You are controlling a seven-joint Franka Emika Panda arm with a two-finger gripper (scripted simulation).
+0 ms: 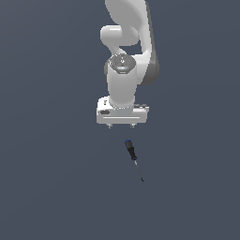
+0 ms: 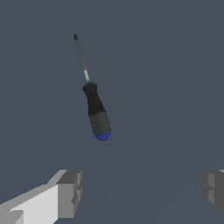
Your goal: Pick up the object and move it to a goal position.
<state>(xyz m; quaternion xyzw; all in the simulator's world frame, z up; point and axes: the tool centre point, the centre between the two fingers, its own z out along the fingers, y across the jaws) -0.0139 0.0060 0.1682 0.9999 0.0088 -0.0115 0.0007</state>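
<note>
Exterior view: the gripper (image 1: 122, 125) hangs at frame centre above the dark surface (image 1: 47, 187); the screwdriver (image 1: 132, 157) lies just below it in the picture, untouched, blue end nearest.

Wrist view: the fingers (image 2: 69, 192) stand wide apart and empty at the lower corners — the screwdriver (image 2: 95, 109) lies beyond the gap; I'd centre over the black handle, then descend and close across it.

Plain dark grey-blue surface (image 1: 51, 187) throughout both views.
</note>
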